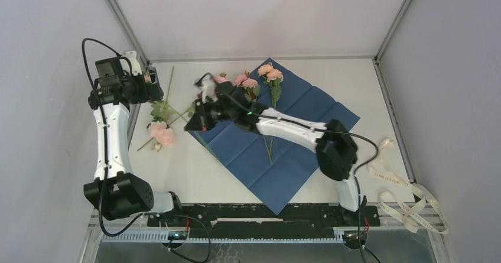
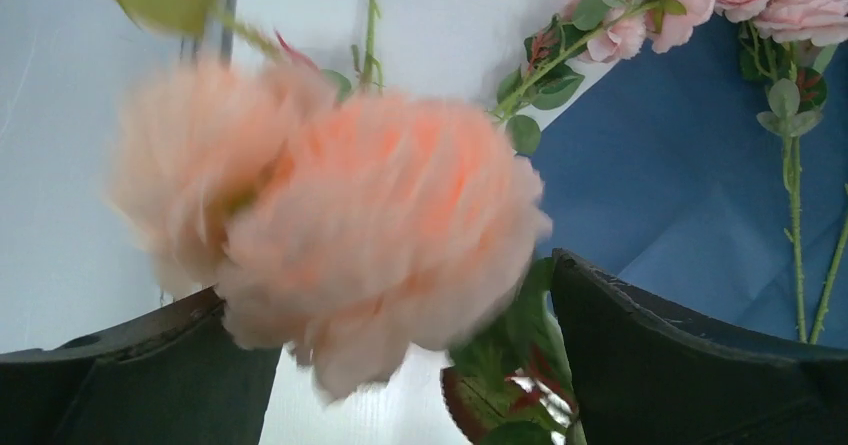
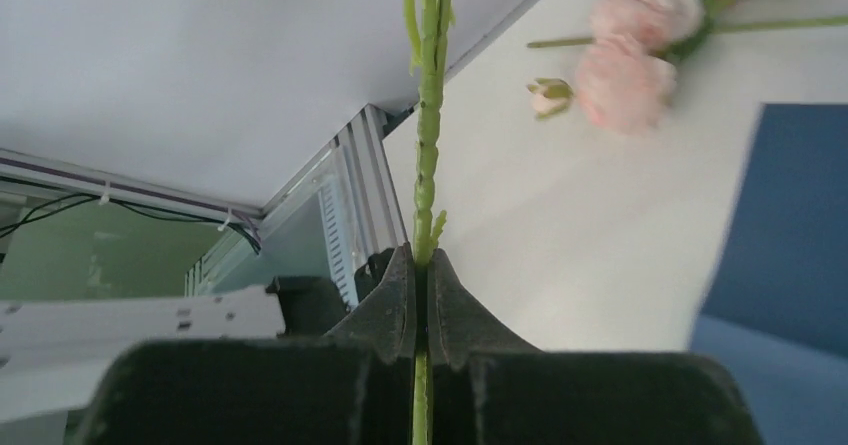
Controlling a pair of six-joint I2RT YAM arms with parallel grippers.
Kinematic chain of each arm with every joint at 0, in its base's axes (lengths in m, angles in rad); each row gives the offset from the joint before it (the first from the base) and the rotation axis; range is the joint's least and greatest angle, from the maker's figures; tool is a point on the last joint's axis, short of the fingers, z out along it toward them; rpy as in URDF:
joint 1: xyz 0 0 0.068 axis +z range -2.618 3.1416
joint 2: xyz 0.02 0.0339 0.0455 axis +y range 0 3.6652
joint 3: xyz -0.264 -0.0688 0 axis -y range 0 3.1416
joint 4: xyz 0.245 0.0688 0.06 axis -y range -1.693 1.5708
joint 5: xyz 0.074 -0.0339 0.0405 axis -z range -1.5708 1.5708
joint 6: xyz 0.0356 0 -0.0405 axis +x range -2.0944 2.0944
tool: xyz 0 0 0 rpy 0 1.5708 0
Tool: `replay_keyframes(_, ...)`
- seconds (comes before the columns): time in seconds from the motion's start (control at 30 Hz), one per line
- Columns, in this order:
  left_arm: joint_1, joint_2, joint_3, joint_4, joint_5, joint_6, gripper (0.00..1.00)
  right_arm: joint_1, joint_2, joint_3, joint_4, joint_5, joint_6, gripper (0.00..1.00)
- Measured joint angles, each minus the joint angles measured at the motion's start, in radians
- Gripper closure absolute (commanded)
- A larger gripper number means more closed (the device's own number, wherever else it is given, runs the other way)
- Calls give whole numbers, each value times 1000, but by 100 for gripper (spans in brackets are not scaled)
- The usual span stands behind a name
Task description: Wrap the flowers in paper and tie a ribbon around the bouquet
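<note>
Left claw (image 2: 385, 290) spread wide apart, blurred pink rose (image 2: 380, 225) seen in its gap, right claw (image 3: 421, 265) clamped together on a green stem (image 3: 430, 115)

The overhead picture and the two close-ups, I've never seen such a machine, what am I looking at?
It is two robot arms bolted to the near edge of a white table. The wide picture comes from a camera above; each close-up comes from a camera on one wrist. On the table lie a navy paper sheet, pink roses, some on the paper and some beside it, and a cream ribbon at its right edge. The right gripper is shut on a green stem. The left gripper is open, a blurred rose in front of it.
</note>
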Motion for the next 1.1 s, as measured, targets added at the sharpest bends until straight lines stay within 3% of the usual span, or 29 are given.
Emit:
replay_keyframes(0.2, -1, 57, 3, 6, -1, 51, 0, -153, -320, -251, -61, 29, -8, 100)
replay_keyframes(0.37, 7, 342, 112, -36, -60, 126, 0, -323, -468, -389, -178, 179, -33, 100)
replay_keyframes(0.6, 2, 720, 287, -114, -99, 160, 0, -442, -362, -452, -274, 336, -78, 100)
replay_keyframes(0.8, -52, 849, 422, -145, -186, 194, 0, -441, -209, -469, -288, 410, -67, 100)
replay_keyframes(0.87, -67, 880, 459, -145, -211, 203, 8, -435, -197, -475, -286, 431, -57, 100)
replay_keyframes(1.0, -83, 935, 496, -150, -251, 221, 20, -424, -193, -475, -275, 475, -33, 64)
replay_keyframes(1.1, -80, 959, 500, -158, -274, 229, 25, -409, -192, -475, -282, 498, -23, 54)
